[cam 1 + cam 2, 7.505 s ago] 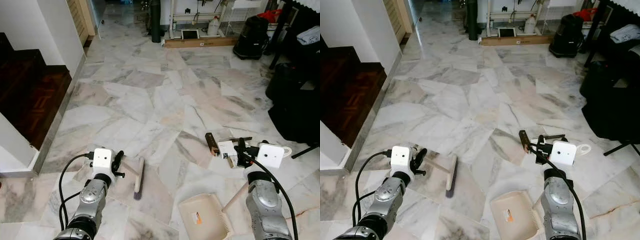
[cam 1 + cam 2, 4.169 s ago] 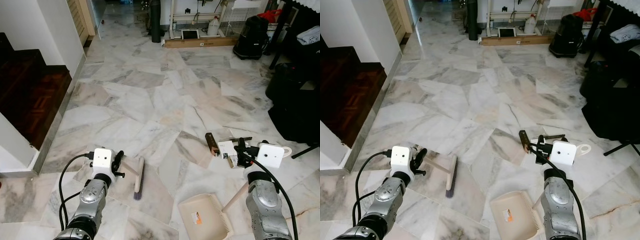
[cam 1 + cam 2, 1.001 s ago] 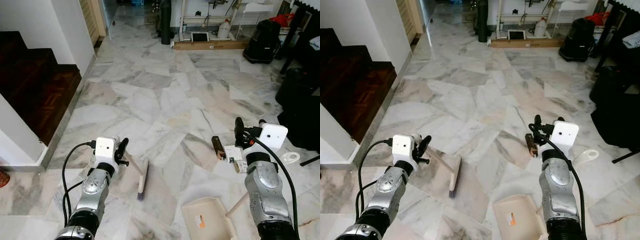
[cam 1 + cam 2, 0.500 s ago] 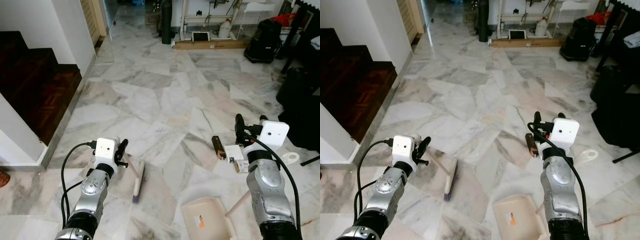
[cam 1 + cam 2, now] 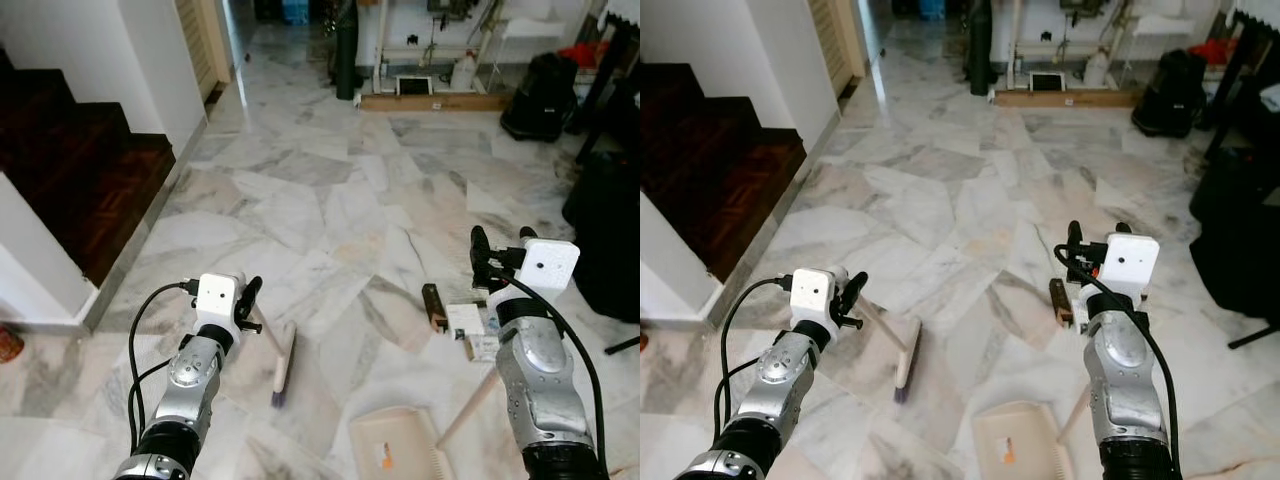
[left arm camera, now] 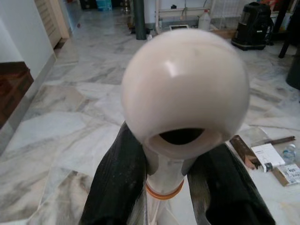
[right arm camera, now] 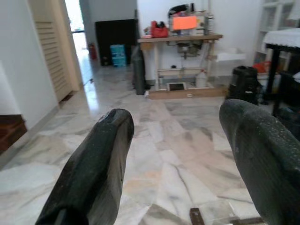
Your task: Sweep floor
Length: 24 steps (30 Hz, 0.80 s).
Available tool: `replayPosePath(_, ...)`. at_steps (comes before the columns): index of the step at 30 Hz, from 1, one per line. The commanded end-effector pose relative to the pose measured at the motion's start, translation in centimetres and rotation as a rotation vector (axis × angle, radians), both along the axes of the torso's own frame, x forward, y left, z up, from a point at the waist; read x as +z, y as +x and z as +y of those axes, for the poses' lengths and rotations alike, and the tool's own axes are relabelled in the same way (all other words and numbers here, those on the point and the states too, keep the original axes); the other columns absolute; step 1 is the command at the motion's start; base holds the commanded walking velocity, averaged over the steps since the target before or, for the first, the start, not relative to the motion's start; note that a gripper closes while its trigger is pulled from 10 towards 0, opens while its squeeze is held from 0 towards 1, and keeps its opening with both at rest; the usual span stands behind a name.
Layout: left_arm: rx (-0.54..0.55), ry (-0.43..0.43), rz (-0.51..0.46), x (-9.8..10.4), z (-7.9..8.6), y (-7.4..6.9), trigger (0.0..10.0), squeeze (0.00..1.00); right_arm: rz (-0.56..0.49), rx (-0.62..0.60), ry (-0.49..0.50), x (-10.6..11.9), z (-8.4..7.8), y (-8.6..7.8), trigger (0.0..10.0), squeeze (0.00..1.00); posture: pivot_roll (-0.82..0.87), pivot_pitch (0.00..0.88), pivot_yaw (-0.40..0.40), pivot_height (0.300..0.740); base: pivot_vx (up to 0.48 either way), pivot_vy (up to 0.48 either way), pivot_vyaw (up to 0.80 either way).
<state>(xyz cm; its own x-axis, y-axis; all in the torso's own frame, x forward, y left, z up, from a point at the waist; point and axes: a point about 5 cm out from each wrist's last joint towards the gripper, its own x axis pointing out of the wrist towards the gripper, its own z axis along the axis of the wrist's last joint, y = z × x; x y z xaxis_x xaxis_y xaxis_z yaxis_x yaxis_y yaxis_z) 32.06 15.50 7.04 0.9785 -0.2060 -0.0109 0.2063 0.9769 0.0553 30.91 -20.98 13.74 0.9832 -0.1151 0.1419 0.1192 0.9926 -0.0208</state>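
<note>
The marble floor point(image 5: 330, 200) spreads wide in front of the robot, with a dark wooden staircase point(image 5: 80, 180) at its left and black bags point(image 5: 545, 95) far at the right. Low in the middle lies the beige dustpan point(image 5: 392, 448), flat on the floor, its long handle point(image 5: 468, 405) going up toward the right arm. Left of it stands the broom point(image 5: 283, 362): the brush head rests on the floor and its long axis runs toward and away from the robot, while the thin stick slants up and to the left into the left gripper point(image 5: 248, 303). This gripper is pinched around the stick just below its round end knob point(image 6: 185, 89). The right gripper point(image 5: 495, 262) is lifted in the air with its two fingers spread wide and nothing between them. Just beyond it, on the floor, sits a small pile of litter point(image 5: 462, 318), a brown block and some paper packets. The litter lies to the right of the brush head, nearer the right arm, so I judge the sweep must bring it back toward the robot and a little left, to the dustpan.
</note>
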Motion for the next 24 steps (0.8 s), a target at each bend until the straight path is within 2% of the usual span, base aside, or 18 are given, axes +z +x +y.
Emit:
replayPosePath(1,0.014,-0.002,-0.039,0.87,0.47,0.32,10.0,0.0,-0.019,0.018,0.009,0.64,0.38,0.11,10.0,0.0,-0.16,0.032,0.026,0.74,0.0,0.0,0.0)
replayPosePath(21,0.01,-0.013,-0.044,0.95,0.02,0.39,10.0,0.0,-0.026,0.066,0.002,1.09,1.17,0.26,10.0,0.0,-0.17,0.024,0.02,0.74,0.0,0.0,0.0)
replayPosePath(24,0.004,-0.023,-0.052,1.02,-0.18,0.39,10.0,0.0,-0.028,0.07,0.0,1.19,1.24,0.33,10.0,0.0,-0.17,0.024,0.02,0.74,-0.48,0.0,0.0)
